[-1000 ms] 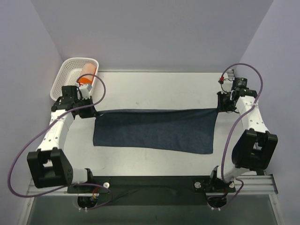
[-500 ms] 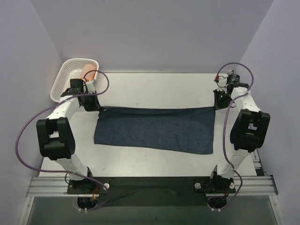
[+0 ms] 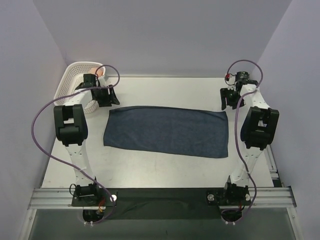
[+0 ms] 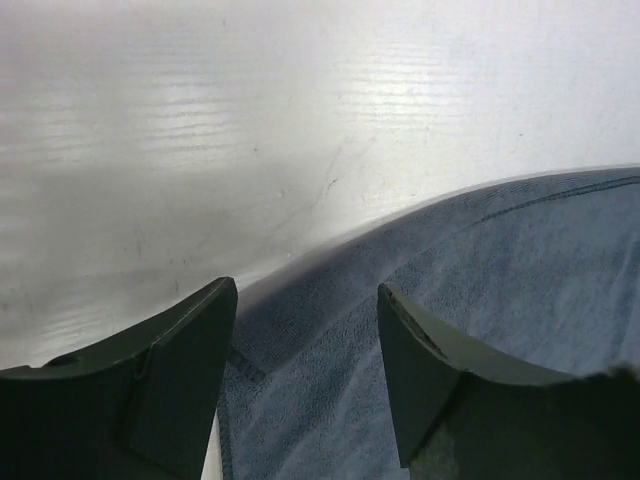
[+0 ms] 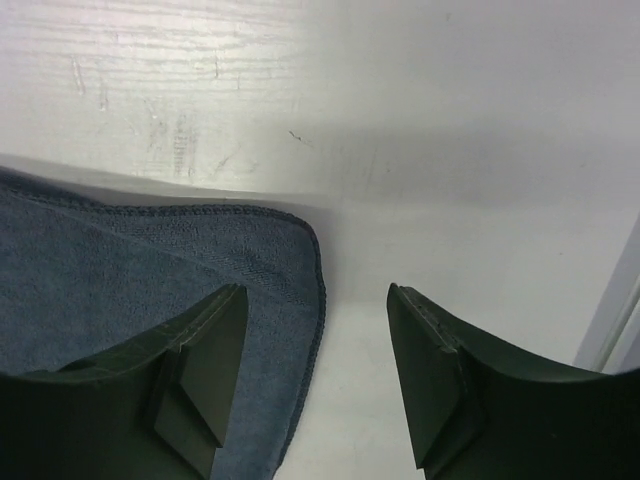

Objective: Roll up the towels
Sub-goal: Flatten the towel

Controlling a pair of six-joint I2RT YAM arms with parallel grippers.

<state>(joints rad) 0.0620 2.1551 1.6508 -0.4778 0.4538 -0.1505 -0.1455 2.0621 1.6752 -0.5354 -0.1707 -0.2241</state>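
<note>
The dark navy towel (image 3: 167,131) lies spread flat across the middle of the table. My left gripper (image 3: 107,96) hangs open just above its far left corner, and the left wrist view shows blue cloth (image 4: 480,290) under the gap of that gripper (image 4: 306,290), with nothing held. My right gripper (image 3: 229,98) stands open over the far right corner. There the towel's hemmed corner (image 5: 200,270) lies below the left finger (image 5: 200,370) of the gripper (image 5: 315,295). The orange towel (image 3: 102,72) only peeks out of the basket behind my left arm.
A white lattice basket (image 3: 75,75) stands at the far left corner, close to my left wrist. Purple cables loop above both arms. The table's right edge (image 5: 610,310) runs near my right gripper. Walls close in the far side and both flanks.
Both grippers were shut on the navy towel's far corners and have opened, letting go. Both arms reached farther away from the bases, and the towel moved with them toward the far side.
</note>
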